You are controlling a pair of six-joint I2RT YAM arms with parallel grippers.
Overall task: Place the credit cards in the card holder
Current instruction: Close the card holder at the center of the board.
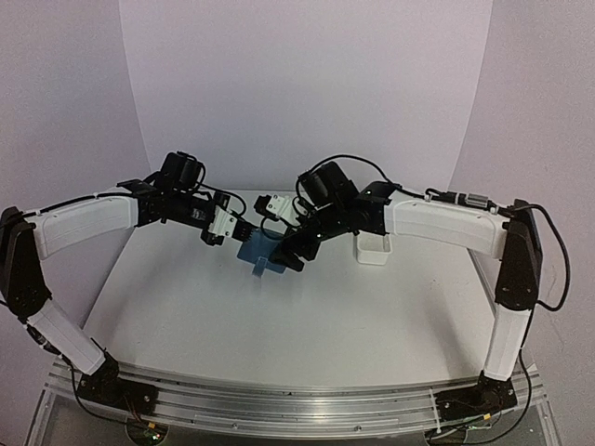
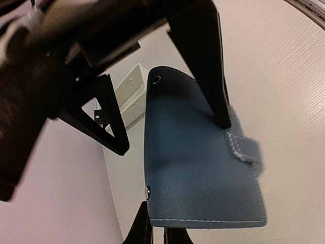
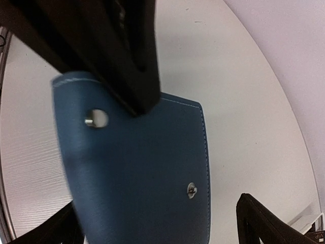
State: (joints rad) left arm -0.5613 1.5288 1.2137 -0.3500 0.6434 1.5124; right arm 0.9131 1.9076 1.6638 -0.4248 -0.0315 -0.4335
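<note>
The blue card holder (image 1: 260, 252) hangs above the table middle between both grippers. My left gripper (image 1: 232, 236) is shut on one edge of it; in the left wrist view its fingers (image 2: 158, 231) pinch the holder's (image 2: 198, 168) lower edge. My right gripper (image 1: 291, 253) is open and straddles the holder. In the right wrist view its fingertips (image 3: 256, 216) stand wide apart on either side of the holder (image 3: 142, 168), whose snap stud shows. In the left wrist view, one right finger (image 2: 216, 86) lies against the holder. No credit cards show.
A small white box (image 1: 373, 249) stands on the table right of the grippers, under the right forearm; it also shows in the left wrist view (image 2: 129, 94). White walls enclose the back and sides of the table (image 1: 279, 325).
</note>
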